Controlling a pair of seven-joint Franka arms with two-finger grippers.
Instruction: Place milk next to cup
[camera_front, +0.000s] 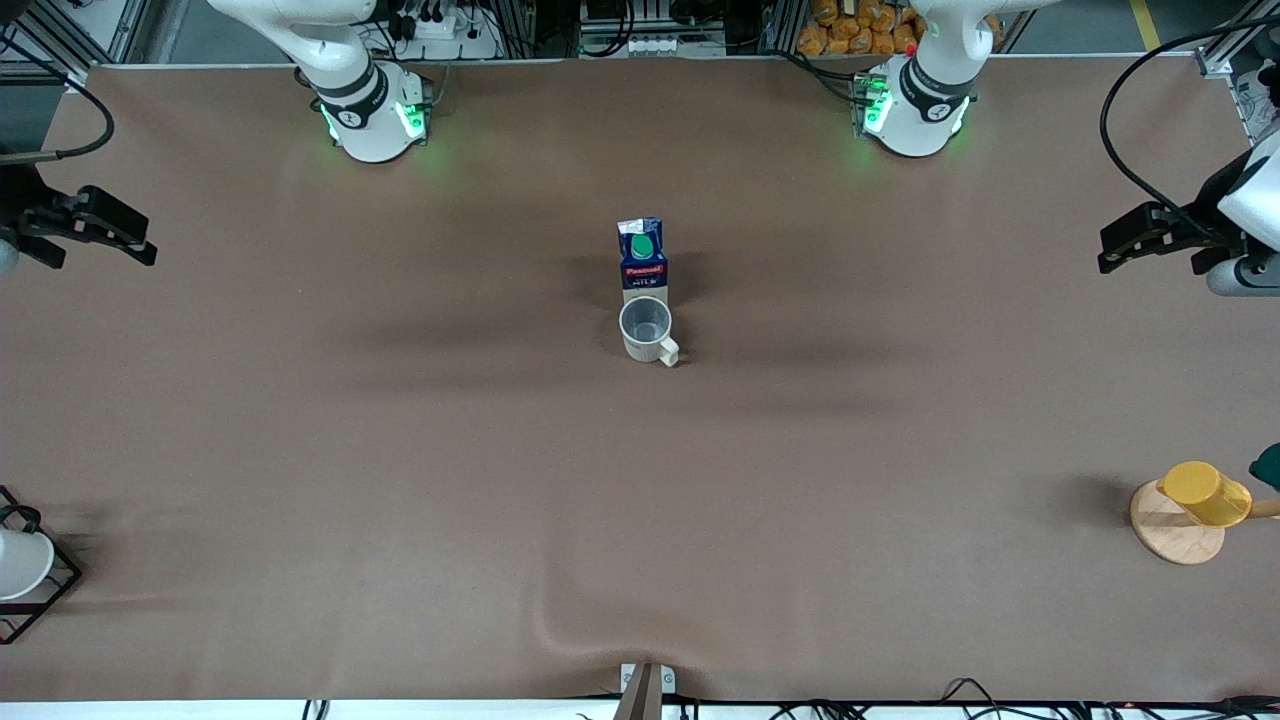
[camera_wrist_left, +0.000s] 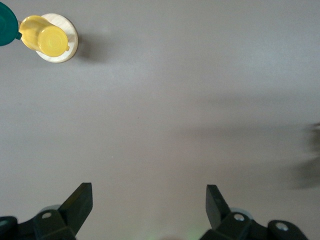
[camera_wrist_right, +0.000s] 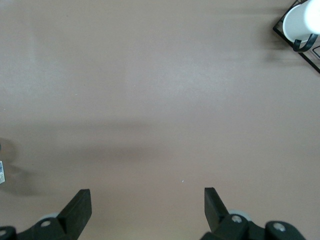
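Observation:
The milk (camera_front: 642, 255), a dark blue and white carton with a green cap, stands upright at the table's middle. The off-white cup (camera_front: 647, 330) with a grey inside stands right beside it, nearer to the front camera, handle slanting toward the front camera and the left arm's end. Carton and cup look to be touching. My left gripper (camera_front: 1115, 245) hangs open and empty over the left arm's end of the table, as the left wrist view (camera_wrist_left: 149, 200) shows. My right gripper (camera_front: 135, 240) hangs open and empty over the right arm's end, as the right wrist view (camera_wrist_right: 148, 202) shows. Both arms wait.
A yellow cup (camera_front: 1205, 493) on a round wooden base (camera_front: 1170, 530) stands near the front at the left arm's end, a dark green thing (camera_front: 1268, 465) beside it. A white cup (camera_front: 20, 562) with a black handle in a black wire rack (camera_front: 60, 585) stands at the right arm's end.

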